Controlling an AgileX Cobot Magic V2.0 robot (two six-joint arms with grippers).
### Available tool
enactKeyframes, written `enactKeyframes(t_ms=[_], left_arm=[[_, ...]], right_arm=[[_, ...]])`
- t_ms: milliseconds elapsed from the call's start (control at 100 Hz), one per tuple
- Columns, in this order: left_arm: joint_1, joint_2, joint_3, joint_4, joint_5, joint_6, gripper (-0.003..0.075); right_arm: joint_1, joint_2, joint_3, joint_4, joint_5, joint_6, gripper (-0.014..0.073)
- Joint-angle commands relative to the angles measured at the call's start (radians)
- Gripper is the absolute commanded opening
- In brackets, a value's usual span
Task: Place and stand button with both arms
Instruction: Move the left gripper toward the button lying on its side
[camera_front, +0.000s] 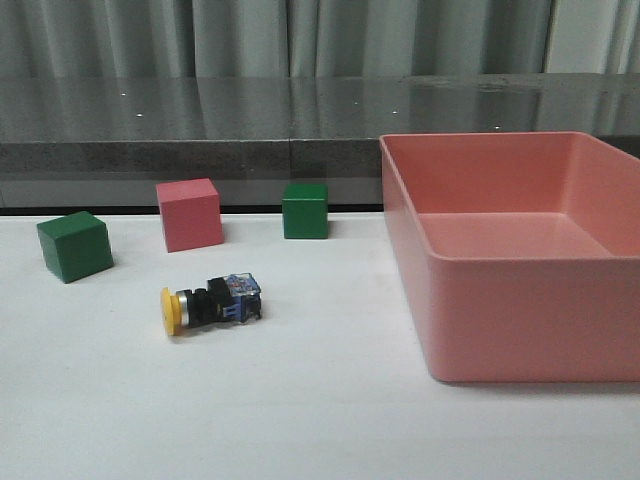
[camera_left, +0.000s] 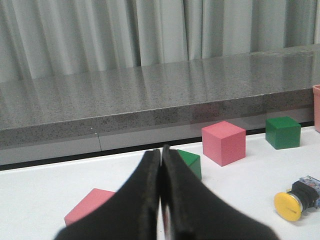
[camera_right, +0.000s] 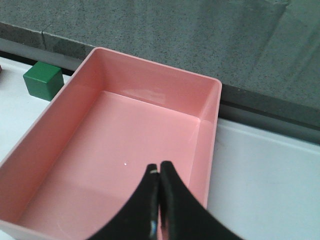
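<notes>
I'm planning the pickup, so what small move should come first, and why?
Probably open the left claw and move it toward the button. The button lies on its side on the table, nothing grips it, and both claws are shut; the right claw is above the bin.

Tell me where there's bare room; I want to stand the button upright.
Free: the near table in front of the button, and the strip between button and bin. The bin's floor is bare too. Crowded: behind the button, where two green cubes and the pink cube line up.
</notes>
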Motion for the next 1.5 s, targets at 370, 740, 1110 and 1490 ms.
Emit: enactKeyframes(t_ms=[370, 740, 1110, 1490], left_arm=[[-0.004, -0.03, 0.046, -0.002, -0.078, -0.007, -0.002], [-0.004, -0.03, 0.046, -0.002, -0.088, -0.007, -0.0019], [-0.004, -0.03, 0.022, -0.331, -0.187, -0.007, -0.002], [-0.004, 0.301, -0.362, -0.292, 0.28, -0.007, -0.002]], right_arm=[[-0.006, -0.368, 0.271, 0.012, -0.168, 0.0, -0.0062], [-0.006, -0.37, 0.271, 0.012, -0.159, 0.0, -0.0062], [-0.003, -0.37, 0.271, 0.012, -0.117, 0.0, -0.0062], [-0.003, -0.37, 0.271, 0.012, -0.106, 0.0, -0.0062]])
